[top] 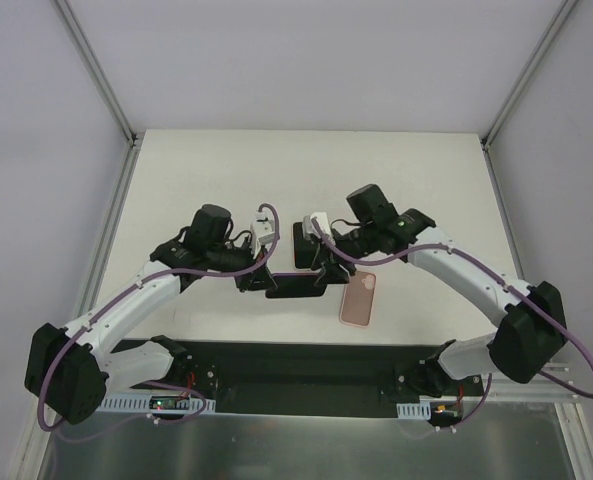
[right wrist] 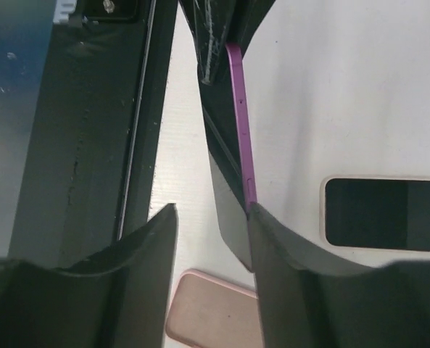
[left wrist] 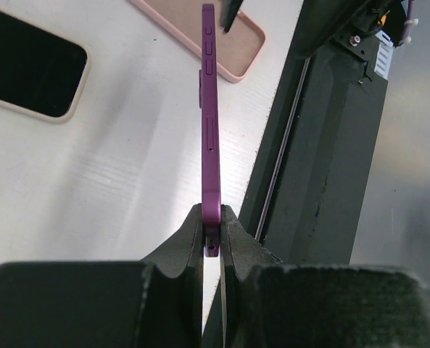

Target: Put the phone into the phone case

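Observation:
The purple phone [left wrist: 212, 130] is edge-on in the left wrist view, and my left gripper [left wrist: 212, 233] is shut on its near end. From above it is a dark slab [top: 294, 288] held off the table between the two grippers. The empty pink phone case [top: 358, 300] lies flat on the table just right of it and also shows in the left wrist view [left wrist: 233, 40]. My right gripper [right wrist: 211, 221] is open around the phone's other end. The phone's edge [right wrist: 240, 123] lies against its right finger [right wrist: 280, 254], and the pink case [right wrist: 215, 312] lies below.
A second phone with a black screen in a cream case [top: 304, 243] lies flat behind the grippers; it also shows in the left wrist view [left wrist: 30, 69] and the right wrist view [right wrist: 385, 221]. The black base strip [top: 296, 365] runs along the near table edge.

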You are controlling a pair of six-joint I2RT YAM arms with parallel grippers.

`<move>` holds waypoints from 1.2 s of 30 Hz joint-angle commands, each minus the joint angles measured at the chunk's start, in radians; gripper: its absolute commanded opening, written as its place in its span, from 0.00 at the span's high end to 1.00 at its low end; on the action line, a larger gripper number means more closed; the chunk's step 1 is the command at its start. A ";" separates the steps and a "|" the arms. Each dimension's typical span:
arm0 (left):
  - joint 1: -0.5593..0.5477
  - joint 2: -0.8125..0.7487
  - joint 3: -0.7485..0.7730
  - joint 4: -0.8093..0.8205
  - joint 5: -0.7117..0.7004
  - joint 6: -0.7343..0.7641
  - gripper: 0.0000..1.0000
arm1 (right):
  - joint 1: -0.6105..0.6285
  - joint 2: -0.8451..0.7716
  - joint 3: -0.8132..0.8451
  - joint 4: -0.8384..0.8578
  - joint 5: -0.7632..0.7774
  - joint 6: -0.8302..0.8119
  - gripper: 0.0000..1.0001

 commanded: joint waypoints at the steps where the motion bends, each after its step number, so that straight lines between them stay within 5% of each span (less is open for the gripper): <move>1: 0.001 -0.003 -0.025 0.105 -0.003 -0.091 1.00 | -0.058 -0.105 -0.068 0.110 -0.126 0.107 0.45; 2: 0.001 -0.003 -0.031 0.116 -0.006 -0.120 1.00 | -0.073 -0.140 -0.084 0.177 -0.134 0.138 0.35; 3: 0.001 0.002 -0.042 0.125 0.000 -0.136 1.00 | -0.088 -0.159 -0.107 0.220 -0.135 0.179 0.04; 6: 0.001 0.003 -0.067 0.183 0.016 -0.179 1.00 | -0.145 -0.246 -0.186 0.386 -0.126 0.357 0.04; 10: 0.001 -0.012 -0.105 0.306 -0.003 -0.326 1.00 | -0.170 -0.344 -0.237 0.518 0.135 0.662 0.04; 12: 0.001 -0.018 -0.137 0.428 -0.021 -0.450 1.00 | -0.191 -0.354 -0.176 0.442 0.264 0.935 0.04; 16: -0.001 -0.020 -0.243 0.738 -0.047 -0.730 1.00 | -0.271 -0.292 -0.111 0.192 0.306 1.074 0.04; 21: -0.038 -0.004 -0.362 1.004 -0.199 -0.979 1.00 | -0.467 -0.363 -0.263 0.204 0.354 1.310 0.04; 36: -0.424 0.268 -0.323 1.246 -0.731 -1.263 1.00 | -0.584 -0.539 -0.397 0.024 0.630 1.390 0.04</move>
